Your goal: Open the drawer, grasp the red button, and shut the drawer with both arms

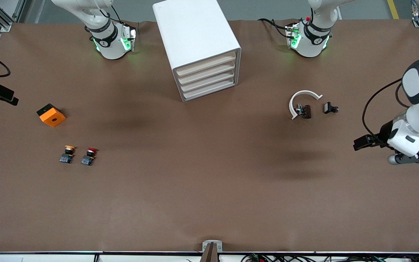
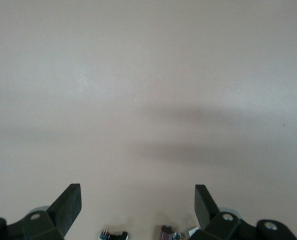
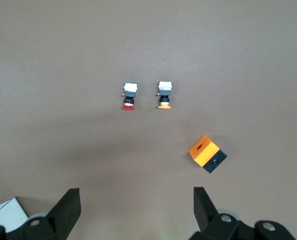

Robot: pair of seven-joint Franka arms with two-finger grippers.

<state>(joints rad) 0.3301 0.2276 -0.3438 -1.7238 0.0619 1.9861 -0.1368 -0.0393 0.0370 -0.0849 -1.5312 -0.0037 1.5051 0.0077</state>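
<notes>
We see the cabinet [image 1: 195, 36] at the top centre of the front view, its drawer fronts facing the front camera and turned slightly toward the left arm's end of the worktop [image 1: 209, 189], which suits that arm for the pull. The drawer [image 1: 206, 62], the uppermost of four, sits flush and shut, so we judge the opening step not yet begun. The button [image 1: 89, 155] stands in the lower part of the frame toward the right arm's end, just beside its yellow-capped twin [image 1: 67, 154] and nearer the front camera than the orange cube [image 1: 51, 115]. It is within the right arm's natural reach. The right claw [image 3: 137, 207] hangs with fingers spread wide, looking down on the button, the twin and the cube from well above, probably to pick its target. The left claw [image 2: 137, 205], fingers likewise apart and holding nothing, hovers over bare worktop near a white curved piece [image 1: 302, 100] and small black parts [image 1: 330, 108].
</notes>
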